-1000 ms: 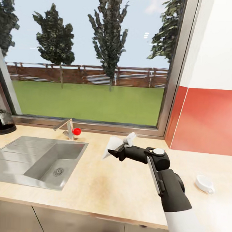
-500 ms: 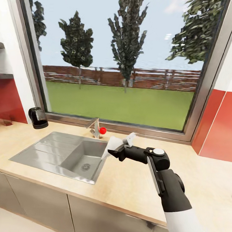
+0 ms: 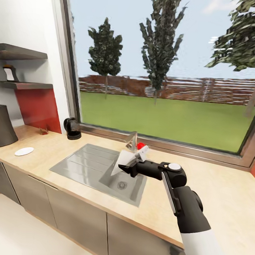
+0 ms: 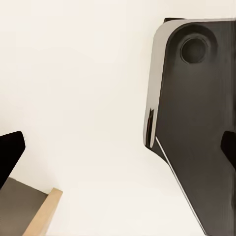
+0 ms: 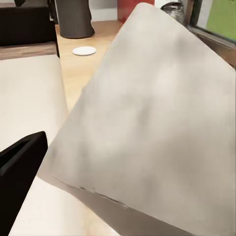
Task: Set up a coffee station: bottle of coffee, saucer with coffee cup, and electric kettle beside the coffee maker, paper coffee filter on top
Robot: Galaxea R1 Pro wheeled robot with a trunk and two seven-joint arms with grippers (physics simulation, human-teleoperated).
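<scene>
Here, from the head view, the right pincer point(image 3: 131, 163) is clamped on the filter point(image 3: 123, 160), carrying it in the air over the sink point(image 3: 99, 170), which is sunk into the bench point(image 3: 228, 206). The paper is held clear of the bench, probably so that it stays uncrumpled on the way. Far from the sink, at the bench's other end, stands the coffee maker point(image 3: 1, 125), with the saucer point(image 3: 24, 151) lying just beside it. The kettle point(image 3: 71, 128) stands on the bench behind the sink, by the window frame, well apart from the coffee maker and not yet in its place. Above the coffee maker, on the lower shelf point(image 3: 25, 85), a small pale bottle point(image 3: 9, 73) waits; its label is too small to read.

In the left wrist view a dark robot part point(image 4: 196, 128) hangs before a pale surface. Dark shapes sit at both edges, but I cannot tell whether the left pincer is open or closed.

In the right wrist view the filter point(image 5: 147, 128) spreads wide just ahead of the camera. Past its edge, the coffee maker point(image 5: 73, 18) and saucer point(image 5: 84, 50) show down the bench point(image 5: 78, 73), so the arm seems aimed that way.
</scene>
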